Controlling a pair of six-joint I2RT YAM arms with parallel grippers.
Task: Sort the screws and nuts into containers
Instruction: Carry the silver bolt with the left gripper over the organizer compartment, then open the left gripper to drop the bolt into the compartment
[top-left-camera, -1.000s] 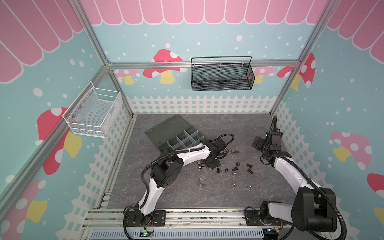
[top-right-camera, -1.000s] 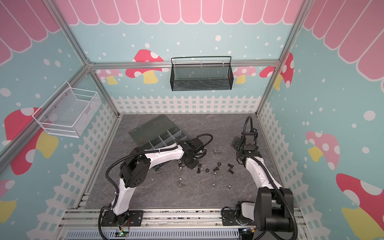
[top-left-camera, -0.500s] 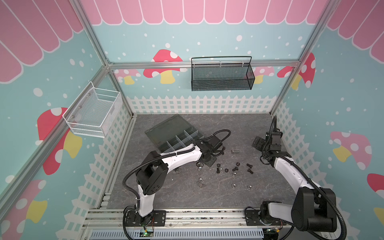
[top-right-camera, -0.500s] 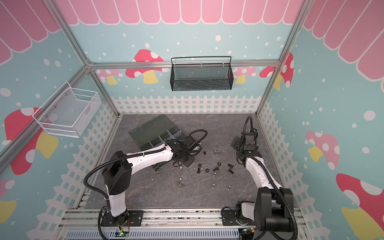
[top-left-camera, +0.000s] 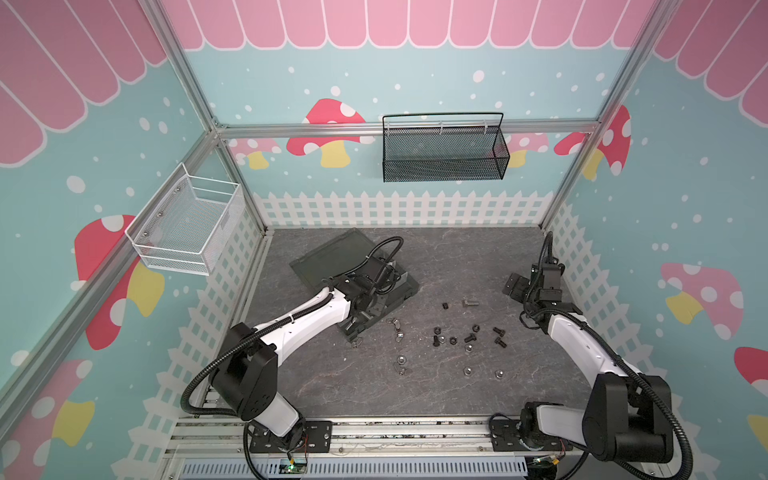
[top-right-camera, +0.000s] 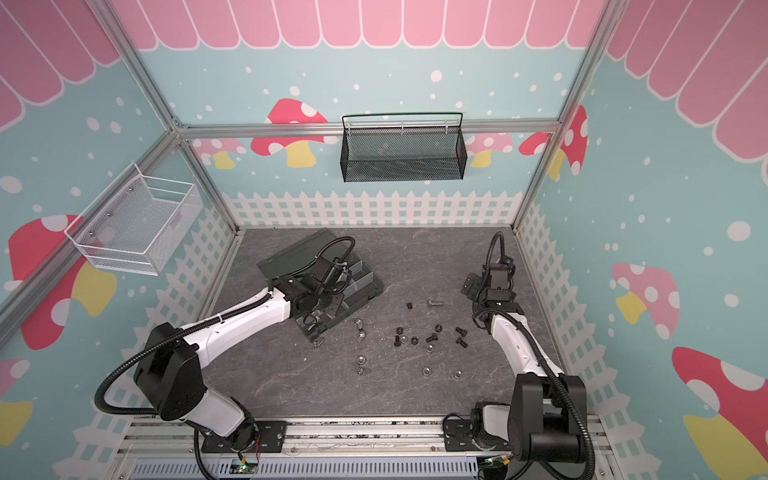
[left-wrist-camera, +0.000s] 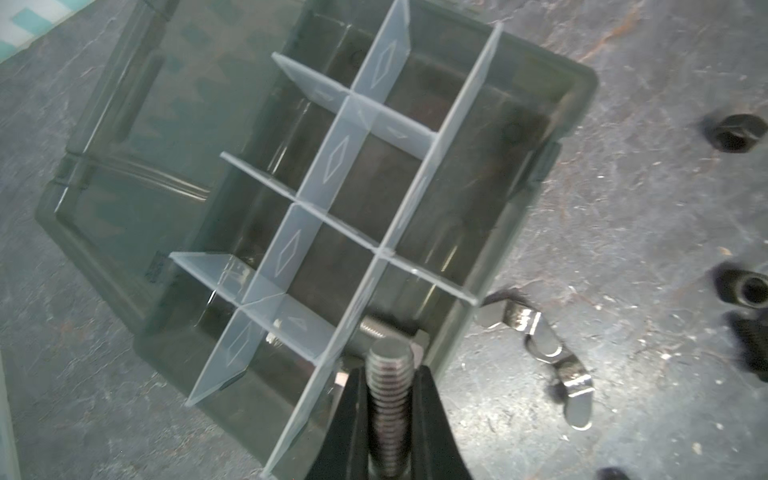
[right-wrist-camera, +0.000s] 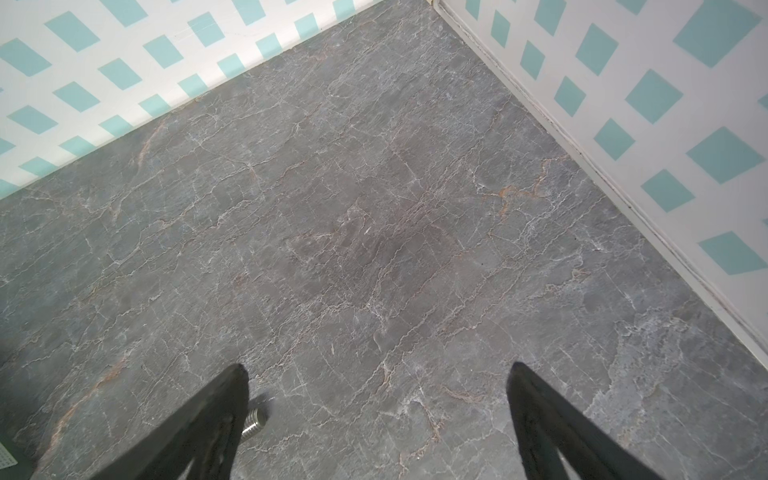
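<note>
While left pincer (left-wrist-camera: 387, 376) grips screw (left-wrist-camera: 388, 419), dividers (left-wrist-camera: 291, 245) near, wing nuts (left-wrist-camera: 525, 322) beside.

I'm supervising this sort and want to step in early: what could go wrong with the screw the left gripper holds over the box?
1. The left gripper pinches the screw by its thread, right beside a pale divider. Released here, it may clip the divider and land in the wrong compartment.
2. The wall of the box is close too, so the screw could bounce out toward the wing nuts on the table.
</note>
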